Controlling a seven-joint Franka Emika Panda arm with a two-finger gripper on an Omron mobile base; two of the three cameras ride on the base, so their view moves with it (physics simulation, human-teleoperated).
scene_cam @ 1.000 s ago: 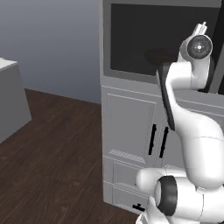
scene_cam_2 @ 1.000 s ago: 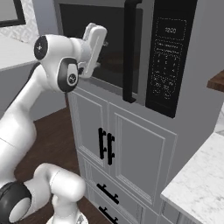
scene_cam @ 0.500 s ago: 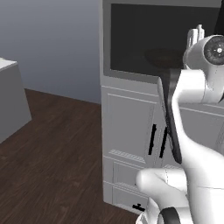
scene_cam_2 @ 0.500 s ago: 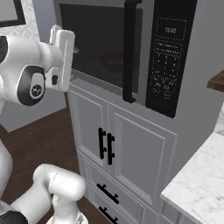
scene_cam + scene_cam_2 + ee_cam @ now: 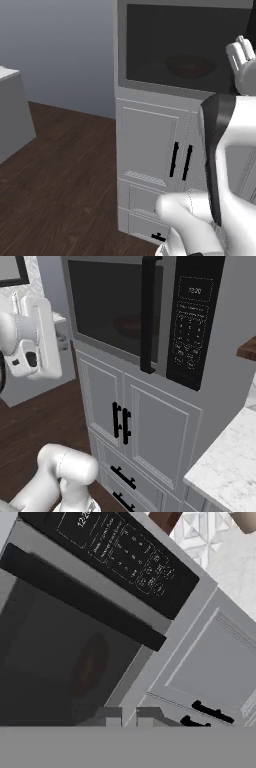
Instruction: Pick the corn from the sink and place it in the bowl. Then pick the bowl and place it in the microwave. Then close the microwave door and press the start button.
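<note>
On the microwave [image 5: 150,331] panel, the clock's digits blur; microwave door [image 5: 107,311] closed, bowl [image 5: 191,66] dim behind its window; end effector [image 5: 129,716] fingertips nearly together, holding nothing.

Microwave door [image 5: 107,311]: grey frame, near-black window, black handle [image 5: 147,316]. Bowl [image 5: 190,66]: dim reddish-brown behind glass. Cabinets [image 5: 135,431]: pale grey, black pulls. Floor [image 5: 60,175]: dark brown wood. Countertop [image 5: 227,466]: white marble.
</note>
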